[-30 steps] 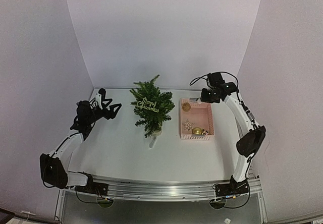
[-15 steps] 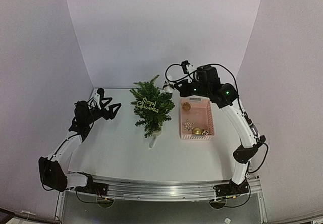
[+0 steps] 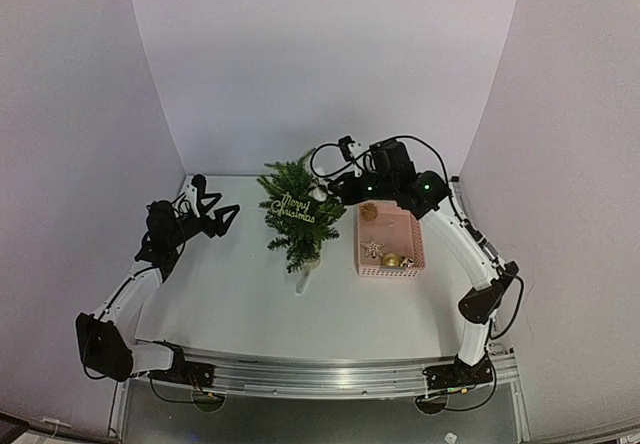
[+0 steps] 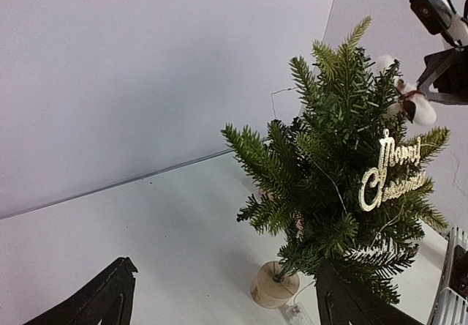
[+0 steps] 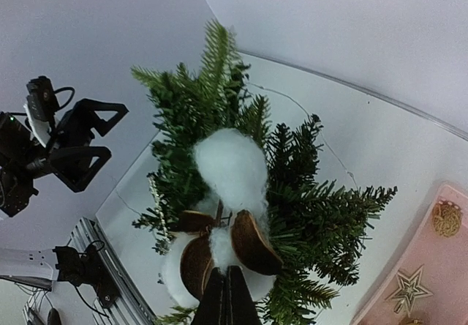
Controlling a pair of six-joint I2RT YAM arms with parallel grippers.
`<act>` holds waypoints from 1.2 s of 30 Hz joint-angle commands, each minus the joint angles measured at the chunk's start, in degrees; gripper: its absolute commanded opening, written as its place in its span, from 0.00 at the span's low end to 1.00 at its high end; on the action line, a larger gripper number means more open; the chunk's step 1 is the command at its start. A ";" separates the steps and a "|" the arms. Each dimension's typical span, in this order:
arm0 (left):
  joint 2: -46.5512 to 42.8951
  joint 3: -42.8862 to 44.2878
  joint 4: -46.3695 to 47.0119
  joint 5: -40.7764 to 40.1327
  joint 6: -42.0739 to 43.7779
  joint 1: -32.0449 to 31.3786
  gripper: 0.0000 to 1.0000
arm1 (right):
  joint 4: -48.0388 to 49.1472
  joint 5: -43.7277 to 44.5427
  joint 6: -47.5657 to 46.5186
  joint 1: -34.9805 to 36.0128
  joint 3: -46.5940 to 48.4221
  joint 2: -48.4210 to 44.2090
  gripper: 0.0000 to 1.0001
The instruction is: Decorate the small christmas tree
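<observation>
The small christmas tree (image 3: 298, 212) stands mid-table on a pale round pot base (image 4: 274, 285), with a gold "Merry Christmas" sign (image 3: 292, 205) hanging on it. My right gripper (image 5: 227, 285) is shut on a white cotton boll ornament (image 5: 227, 175) with brown husks and holds it over the tree's upper right branches; it also shows in the top view (image 3: 318, 193) and the left wrist view (image 4: 417, 104). My left gripper (image 3: 222, 212) is open and empty, left of the tree, facing it.
A pink basket (image 3: 389, 236) right of the tree holds a gold star (image 3: 372, 248), gold balls (image 3: 391, 260) and another round ornament (image 3: 369, 211). A small clear battery box (image 4: 296, 313) on a wire lies by the tree base. Purple walls enclose the table.
My right arm has swung left from over the basket's far end to the tree's upper right side, carrying the cotton ornament. The left arm has barely moved.
</observation>
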 commanded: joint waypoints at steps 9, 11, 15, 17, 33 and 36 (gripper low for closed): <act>-0.91 0.21 2.20 0.94 0.25 0.23 0.86 | 1.45 -0.32 0.06 -1.63 -3.28 1.55 0.00; -0.88 0.13 2.13 0.95 0.34 0.23 0.86 | 1.45 -0.14 0.33 -2.23 -4.35 1.26 0.00; -0.66 0.14 2.25 0.97 0.39 0.24 0.86 | 1.50 -0.19 0.82 -3.25 -5.36 1.17 0.00; -0.49 0.18 2.40 1.03 0.45 0.27 0.86 | 1.43 -1.11 0.69 -3.29 -4.59 2.20 0.00; -0.26 0.78 1.93 1.09 1.29 0.21 0.86 | 1.45 -3.89 -1.58 -3.29 -2.72 1.92 0.00; -0.20 0.85 1.83 1.18 1.42 0.21 0.86 | 1.45 -3.34 -1.75 -3.40 -2.57 -0.29 0.00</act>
